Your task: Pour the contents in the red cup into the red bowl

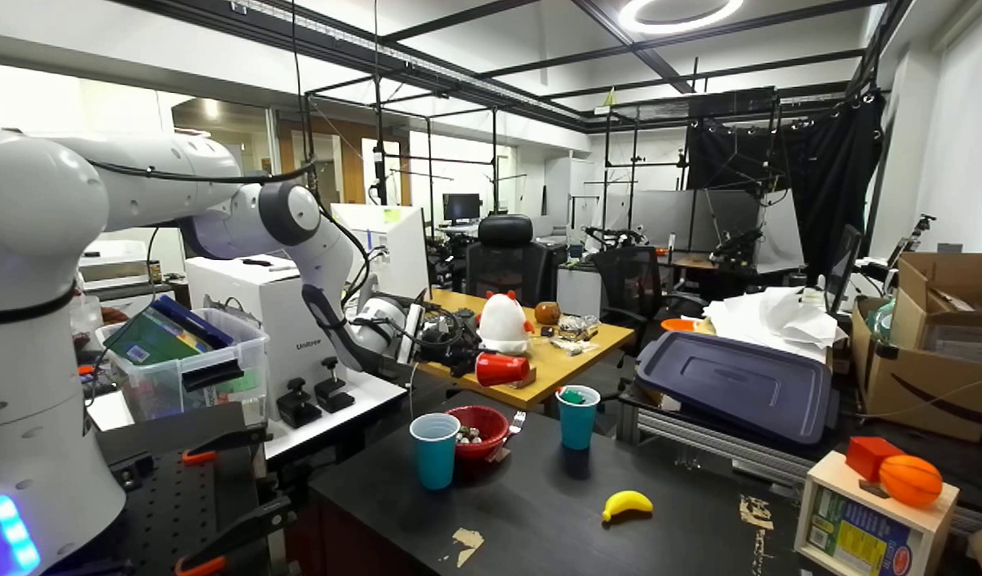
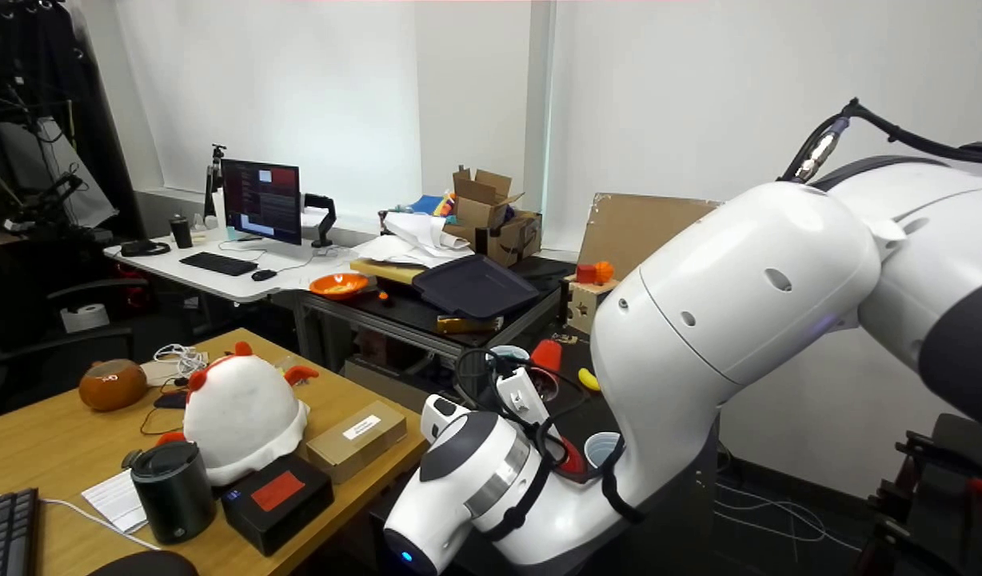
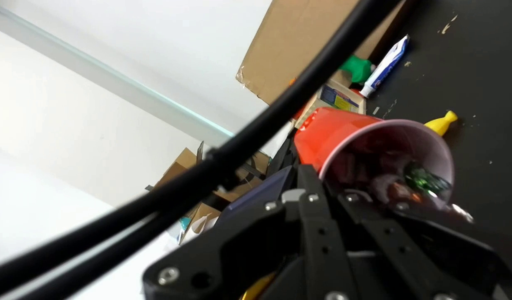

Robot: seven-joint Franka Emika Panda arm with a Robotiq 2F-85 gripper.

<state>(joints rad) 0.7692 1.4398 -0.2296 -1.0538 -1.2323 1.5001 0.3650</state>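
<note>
The red cup [image 1: 503, 370] is held on its side above the table, and it also shows in an exterior view [image 2: 548, 354]. My gripper [image 3: 322, 180] is shut on the cup's wall near the rim. In the wrist view the cup [image 3: 335, 127] has its mouth turned toward the camera, with shiny green and orange-brown wrapped pieces lying inside near the rim. The red bowl [image 1: 493, 440] stands on the black table, below the cup in the picture, with several small greyish pieces in it. The bowl [image 2: 573, 462] is mostly hidden behind the arm in an exterior view.
A teal cup [image 1: 435, 460] stands beside the bowl. Another teal cup [image 1: 577, 422] with green contents stands farther right. A fork [image 1: 516, 424] leans at the bowl's rim. A yellow banana [image 1: 627, 505] lies on the black table [image 1: 555, 528]. A wooden box [image 1: 875, 512] stands at right.
</note>
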